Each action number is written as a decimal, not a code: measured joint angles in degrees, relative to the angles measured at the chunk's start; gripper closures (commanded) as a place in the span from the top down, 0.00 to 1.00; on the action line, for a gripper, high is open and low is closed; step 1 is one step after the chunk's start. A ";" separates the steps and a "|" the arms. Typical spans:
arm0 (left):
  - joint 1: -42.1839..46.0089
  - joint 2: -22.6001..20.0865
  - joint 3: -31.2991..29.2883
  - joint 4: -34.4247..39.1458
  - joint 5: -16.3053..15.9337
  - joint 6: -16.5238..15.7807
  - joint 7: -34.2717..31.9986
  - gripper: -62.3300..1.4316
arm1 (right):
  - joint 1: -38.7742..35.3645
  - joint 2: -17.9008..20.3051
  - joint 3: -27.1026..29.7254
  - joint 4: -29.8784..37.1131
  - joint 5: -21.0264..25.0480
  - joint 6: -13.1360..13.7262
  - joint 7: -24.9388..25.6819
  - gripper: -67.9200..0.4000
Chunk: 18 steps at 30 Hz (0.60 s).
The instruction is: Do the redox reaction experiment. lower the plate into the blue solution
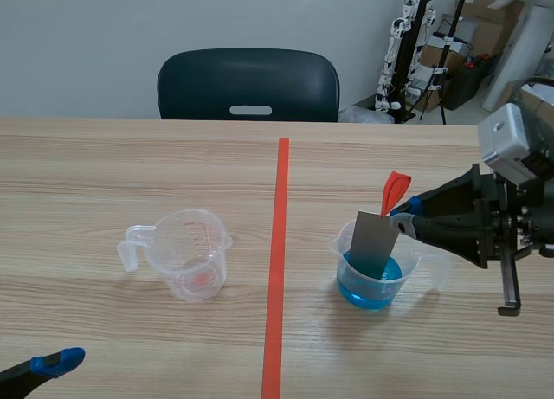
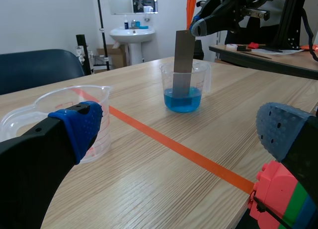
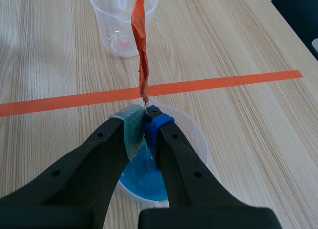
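My right gripper [image 1: 403,217] is shut on the top edge of a grey metal plate [image 1: 374,243], where an orange-red strip [image 1: 394,189] sticks up. The plate leans in a clear beaker [image 1: 407,262], its lower end dipped in the blue solution [image 1: 370,288]. From the right wrist view the pads pinch the plate [image 3: 135,132] edge-on above the beaker rim [image 3: 196,134], with the strip [image 3: 141,50] ahead. My left gripper [image 1: 56,362] stands open low at the near left; across the table it sees the plate [image 2: 183,60] and blue solution [image 2: 183,99].
An empty clear measuring beaker [image 1: 189,254] with red markings stands left of the tape line, ahead of the left gripper [image 2: 179,124]. A dark chair [image 1: 248,83] sits behind the table's far edge. Boxes and stands crowd the back right.
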 measured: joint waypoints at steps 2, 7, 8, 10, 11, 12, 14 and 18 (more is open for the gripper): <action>0.00 0.00 0.00 0.00 0.00 0.00 0.00 1.00 | -0.02 0.00 0.00 0.00 -0.37 -0.28 0.20 0.02; 0.00 0.00 0.00 0.00 0.00 0.00 0.00 1.00 | -0.94 0.00 0.00 0.00 -1.95 -1.31 1.73 0.02; 0.00 0.00 0.00 0.00 0.00 0.00 0.00 1.00 | -0.96 0.00 0.00 0.00 -1.95 -1.29 1.97 0.02; 0.00 0.00 0.00 0.00 0.00 0.00 0.00 1.00 | -0.94 0.00 0.00 -0.11 -1.90 -1.33 3.58 0.02; 0.00 0.00 0.00 0.00 0.00 0.00 0.00 1.00 | -0.94 0.00 0.00 -0.35 -1.90 -1.33 4.33 0.02; 0.00 0.00 0.00 0.00 0.00 0.00 0.00 1.00 | -0.94 0.00 0.00 -0.70 -1.90 -1.31 4.70 0.02; 0.00 0.02 0.00 0.00 0.00 0.00 0.00 1.00 | -0.94 0.00 0.00 -1.77 -1.95 -1.31 5.42 0.02; 0.00 0.00 0.00 0.00 0.00 0.00 0.00 1.00 | -0.94 0.00 0.00 -3.65 -1.97 -1.33 7.08 0.02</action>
